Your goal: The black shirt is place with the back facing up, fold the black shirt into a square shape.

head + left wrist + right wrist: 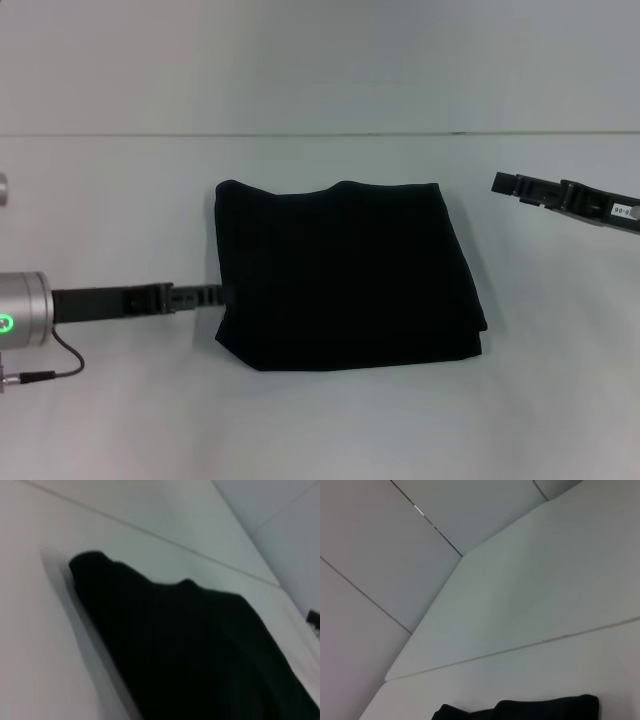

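Observation:
The black shirt (345, 275) lies on the white table (320, 430) folded into a rough square, plain black side up, with layered edges at its near right corner. My left gripper (218, 294) reaches in low from the left, its tip at the shirt's left edge. My right gripper (500, 183) hovers to the right of the shirt, apart from it. The shirt fills much of the left wrist view (200, 645). Only its far edge shows in the right wrist view (520, 710).
A seam line crosses the table behind the shirt (320, 134). A cable (60, 365) hangs from my left arm's silver wrist (20, 310). A small grey object (3, 188) sits at the left edge.

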Motion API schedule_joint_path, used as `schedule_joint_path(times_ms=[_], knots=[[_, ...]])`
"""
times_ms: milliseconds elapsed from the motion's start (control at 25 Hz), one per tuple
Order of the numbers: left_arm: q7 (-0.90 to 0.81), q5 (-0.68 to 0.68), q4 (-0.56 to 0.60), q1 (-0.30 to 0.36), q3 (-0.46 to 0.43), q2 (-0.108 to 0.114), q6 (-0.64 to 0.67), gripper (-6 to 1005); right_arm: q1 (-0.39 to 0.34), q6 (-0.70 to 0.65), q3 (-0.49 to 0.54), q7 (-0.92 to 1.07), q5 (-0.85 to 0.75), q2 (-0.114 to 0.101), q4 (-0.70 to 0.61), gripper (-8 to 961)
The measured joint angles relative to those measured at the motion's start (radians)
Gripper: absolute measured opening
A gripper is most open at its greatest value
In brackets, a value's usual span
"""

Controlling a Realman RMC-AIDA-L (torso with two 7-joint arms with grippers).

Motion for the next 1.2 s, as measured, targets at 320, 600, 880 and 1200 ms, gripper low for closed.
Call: schedule_joint_path(times_ms=[320, 600, 880, 1200], knots=[[0.004, 0.012, -0.003, -0.008, 0.106, -0.016, 0.004, 947, 0.013, 0.020, -0.003, -0.002, 0.000, 0.004, 0.000, 790], [0.001, 0.013, -0.013, -0.022, 0.127, -0.016, 0.005, 936, 0.013, 0.027, -0.004, -0.002, 0.001, 0.006, 0.000, 791], [0.000, 0.008, -0.013, -0.028, 0.133, -0.015, 0.006, 926, 0.013, 0.028, -0.035, 0.020, 0.001, 0.002, 0.000, 791], [-0.001, 0.007, -0.010, -0.031, 0.134, -0.011, 0.005, 914, 0.012, 0.028, -0.113, 0.057, 0.001, -0.008, 0.000, 790]])
